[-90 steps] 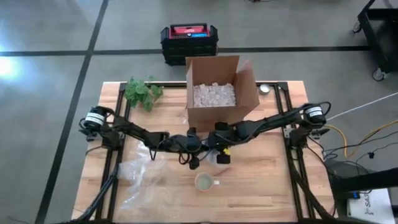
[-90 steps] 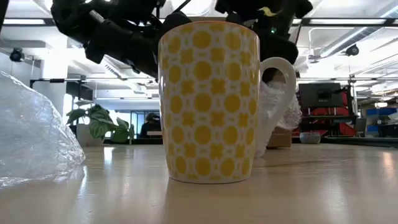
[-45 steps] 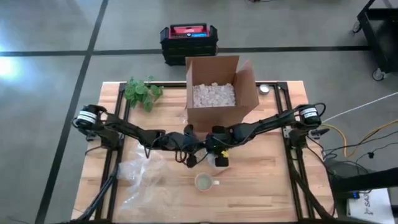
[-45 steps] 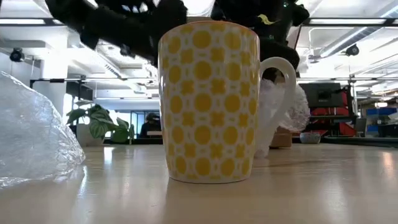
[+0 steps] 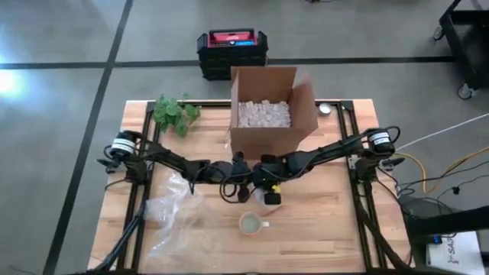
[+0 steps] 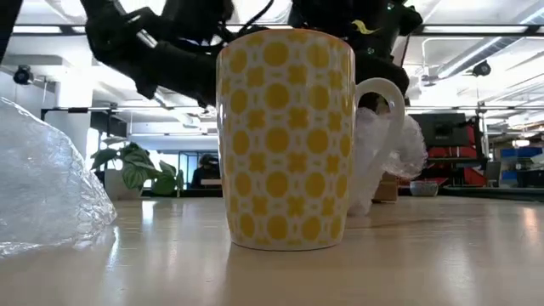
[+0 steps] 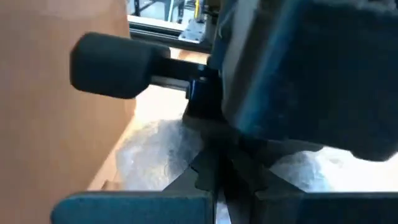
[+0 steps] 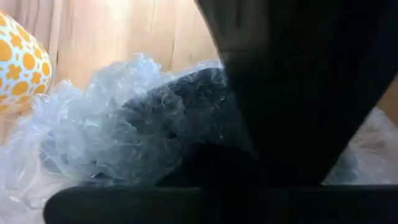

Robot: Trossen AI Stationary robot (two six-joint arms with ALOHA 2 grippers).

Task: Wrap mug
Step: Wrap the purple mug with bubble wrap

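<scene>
The mug [image 5: 250, 223] stands upright and bare on the wooden table [image 5: 328, 237], handle toward my right arm's side, nothing around it yet, so I judge I am at the step of getting a sheet ready, not wrapping. Behind it, toward the cardboard box [image 5: 263, 114], my right gripper [image 5: 269, 192] hangs over the table clamped on a crumpled piece of bubble wrap [image 6: 382, 161]; my right wrist view is filled with that plastic. My left gripper [image 5: 238, 191] sits just beside it, fingers pressed together, whether on the same plastic I cannot tell. More wrap [image 5: 179, 225] lies well to the left. Next I must spread the piece and bring it to the mug. Since half a second ago my left arm has shifted slightly; the mug has not moved.
</scene>
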